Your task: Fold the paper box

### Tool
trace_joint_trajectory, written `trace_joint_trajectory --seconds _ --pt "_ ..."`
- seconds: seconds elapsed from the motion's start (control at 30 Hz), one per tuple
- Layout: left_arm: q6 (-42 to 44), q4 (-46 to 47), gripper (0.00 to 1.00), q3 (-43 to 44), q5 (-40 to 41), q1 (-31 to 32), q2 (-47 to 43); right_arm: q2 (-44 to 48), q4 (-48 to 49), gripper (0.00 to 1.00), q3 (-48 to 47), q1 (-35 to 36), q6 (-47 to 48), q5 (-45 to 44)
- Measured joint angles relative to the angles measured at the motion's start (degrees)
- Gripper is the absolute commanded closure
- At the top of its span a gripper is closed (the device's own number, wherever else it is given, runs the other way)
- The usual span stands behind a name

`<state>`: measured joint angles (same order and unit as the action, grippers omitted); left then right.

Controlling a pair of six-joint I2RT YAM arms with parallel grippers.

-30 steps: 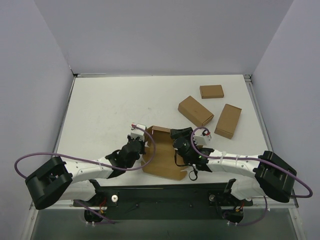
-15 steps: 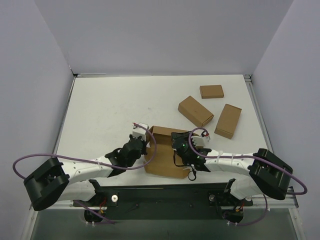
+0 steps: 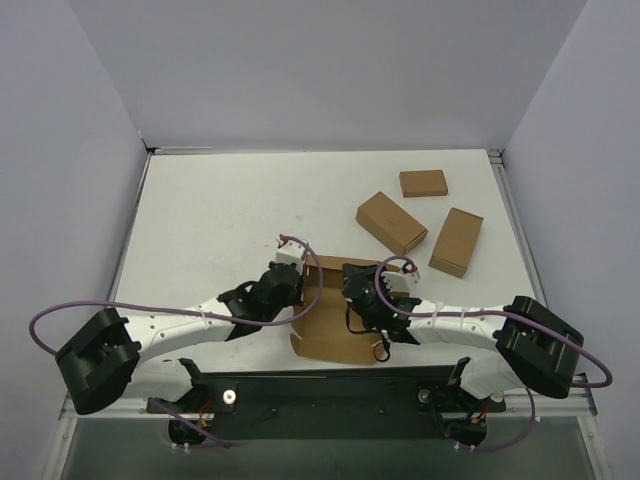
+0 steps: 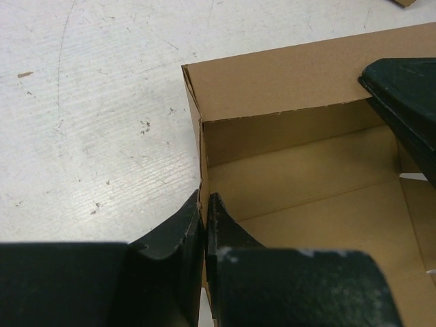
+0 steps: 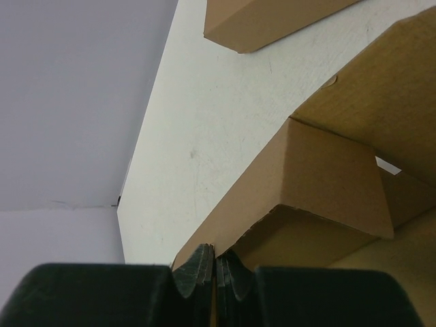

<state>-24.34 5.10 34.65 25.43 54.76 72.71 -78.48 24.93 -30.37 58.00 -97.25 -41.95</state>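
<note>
The paper box (image 3: 330,325) is a brown cardboard blank, partly folded, lying near the table's front edge between my two arms. My left gripper (image 3: 298,288) is shut on its raised left wall; in the left wrist view its fingertips (image 4: 204,208) pinch that wall's edge, with the box's far wall (image 4: 286,75) standing beyond. My right gripper (image 3: 352,283) is shut on the box's far wall; its fingertips (image 5: 216,262) clamp the wall's thin edge. The black right gripper also shows at the right edge of the left wrist view (image 4: 409,102).
Three smaller ready-made brown boxes lie at the back right: one (image 3: 391,221) nearest the paper box, one (image 3: 456,241) to its right, one (image 3: 423,183) farther back. The table's white surface (image 3: 220,220) stretches left and back. Grey walls enclose the table.
My left gripper has moved right and away from me along the box's left wall. The box has shifted slightly and its walls stand more upright. My right gripper has barely moved.
</note>
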Motion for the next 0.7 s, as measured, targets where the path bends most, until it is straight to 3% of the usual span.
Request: trace_joint_trajectory --seconds 0.17,0.37,0.7 --pt "-1.49 1.01 0.83 -1.42 -1.33 0.00 0.11 0.00 -0.28 1.00 0.52 0.59 0.79 -0.55" --pt "-2.05 9.25 0.76 -8.92 -4.90 0.04 -1.51 0.00 0.28 1.00 0.79 1.14 1.81 -0.72" --pt "0.98 15.30 0.52 -15.08 -11.63 0.07 -4.94 -0.52 5.84 1.00 2.56 2.80 5.88 -0.07"
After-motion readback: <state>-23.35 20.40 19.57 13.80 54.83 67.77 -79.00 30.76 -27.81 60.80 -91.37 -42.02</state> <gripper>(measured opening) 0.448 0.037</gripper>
